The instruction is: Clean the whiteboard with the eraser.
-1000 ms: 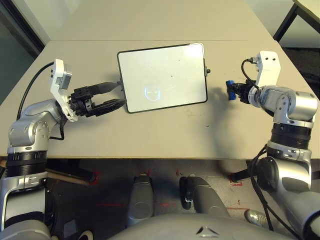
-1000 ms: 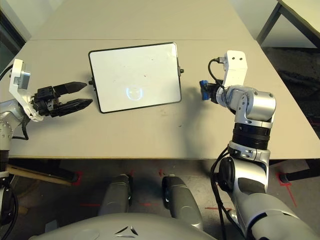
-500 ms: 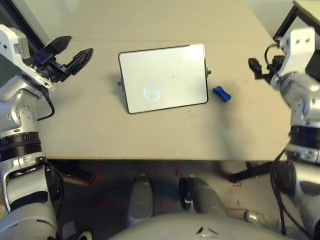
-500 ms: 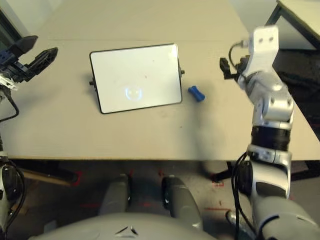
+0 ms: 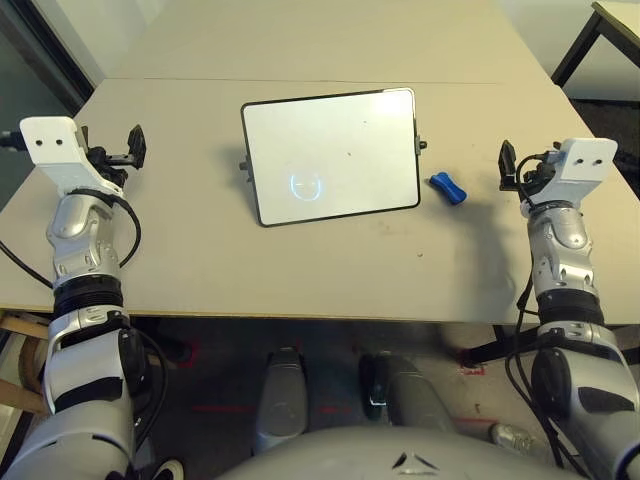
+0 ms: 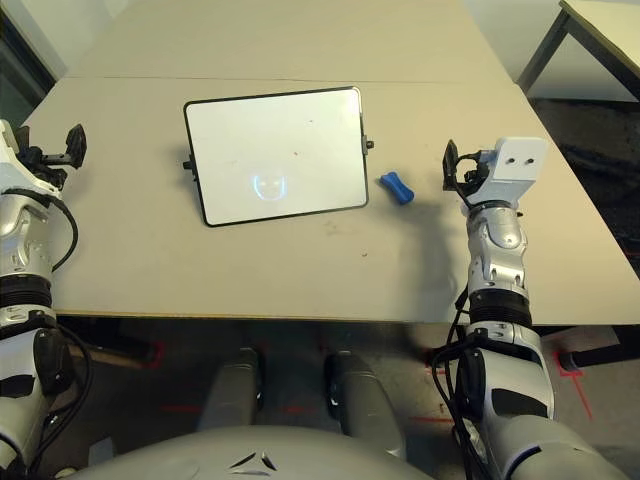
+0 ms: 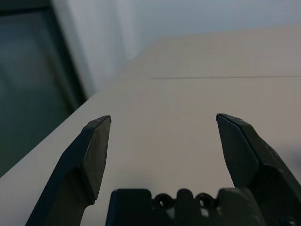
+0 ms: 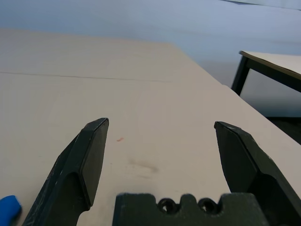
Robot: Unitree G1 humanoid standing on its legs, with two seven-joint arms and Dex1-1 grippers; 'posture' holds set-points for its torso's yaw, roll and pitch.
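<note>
Blue eraser (image 5: 447, 188) lies on the desk (image 5: 340, 275), just off the board's right side, slanted, touching nothing. Board (image 5: 333, 155) sits mid-desk, slightly skewed; we see a bright curved glare on it and a few tiny dark specks. Right pincer (image 8: 161, 125): released, spread wide, empty, to the right of the eraser. Left pincer (image 7: 163, 117): same, wide and empty, well left of the board.

Risks, our guess: the board looks wiped or nearly so, but if those specks are ink, stopping here leaves it unfinished. If we go back for the eraser, its pinched waist and slant could make it twist or slip in a careless grip. Coming in too far left, we could bump the side knob (image 5: 423, 145) and turn the board. Pressing on one edge might slide it, as nothing holds it down.

Surface: matte beige, a seam across the far part, small smudges. Room: pale wall (image 8: 141, 21) behind, second table (image 8: 277, 61) off right, grey floor (image 5: 330, 370) with red tape marks.
</note>
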